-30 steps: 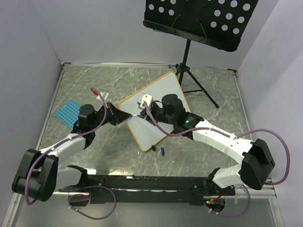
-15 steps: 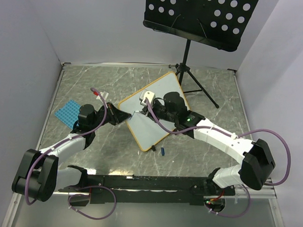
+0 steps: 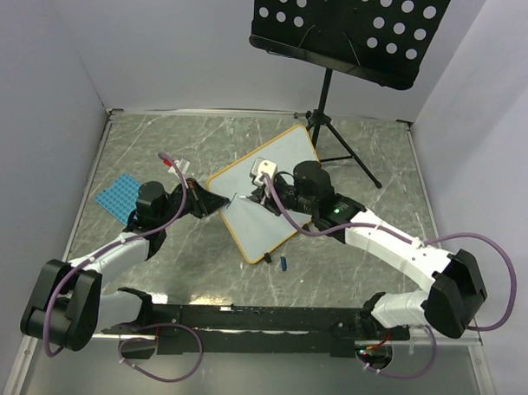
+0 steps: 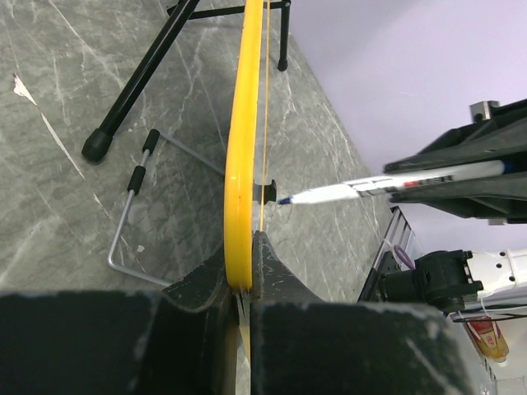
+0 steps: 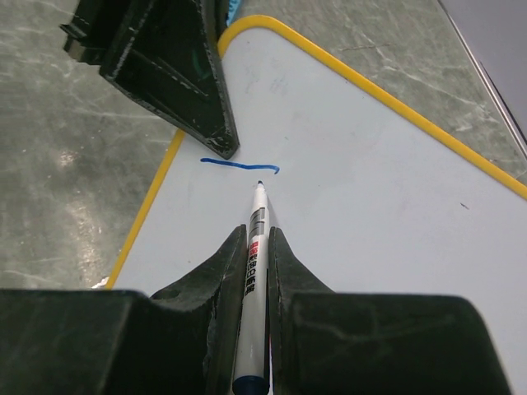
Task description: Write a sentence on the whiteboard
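Yellow-framed whiteboard [image 3: 256, 234], angled diagonally, one short blue stroke [image 5: 240, 165] near its edge

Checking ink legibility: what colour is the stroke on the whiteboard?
Blue, a short stroke on the whiteboard; clearest in the right wrist view.

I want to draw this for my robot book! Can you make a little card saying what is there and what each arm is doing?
Board: white rounded whiteboard with yellow frame
Left tool: shut on the whiteboard's frame edge
Right tool: shut on a white marker pen, blue tip pointing at the board
Writing so far: one short blue line, just beyond the pen tip
Behind: black perforated music stand on a tripod
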Robot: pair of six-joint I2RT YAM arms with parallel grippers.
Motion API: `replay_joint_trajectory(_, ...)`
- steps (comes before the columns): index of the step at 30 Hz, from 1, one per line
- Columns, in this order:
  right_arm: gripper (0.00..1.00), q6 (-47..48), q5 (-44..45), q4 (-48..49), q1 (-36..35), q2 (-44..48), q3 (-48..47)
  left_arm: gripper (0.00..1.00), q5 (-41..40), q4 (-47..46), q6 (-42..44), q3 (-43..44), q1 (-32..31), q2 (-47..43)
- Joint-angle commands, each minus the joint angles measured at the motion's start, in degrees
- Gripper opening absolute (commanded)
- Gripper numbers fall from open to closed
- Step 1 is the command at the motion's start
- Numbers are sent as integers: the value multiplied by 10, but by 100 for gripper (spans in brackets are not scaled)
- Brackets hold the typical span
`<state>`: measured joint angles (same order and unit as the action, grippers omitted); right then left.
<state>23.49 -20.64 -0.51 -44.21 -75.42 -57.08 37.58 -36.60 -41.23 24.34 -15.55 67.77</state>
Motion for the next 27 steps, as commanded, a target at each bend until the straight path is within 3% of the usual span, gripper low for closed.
replay_joint_trajectory(1, 0, 1, -39, 11, 3, 32, 0, 1, 43, 22, 34, 1, -12, 7)
replay_joint_trajectory(11, 0, -15, -48, 8, 2, -15, -27, 1, 45, 21, 33, 1, -12, 6)
replay_joint_trajectory(27, 0, -29, -41, 16, 1, -15, -33, 1, 48, 14, 31, -5, -12, 5)
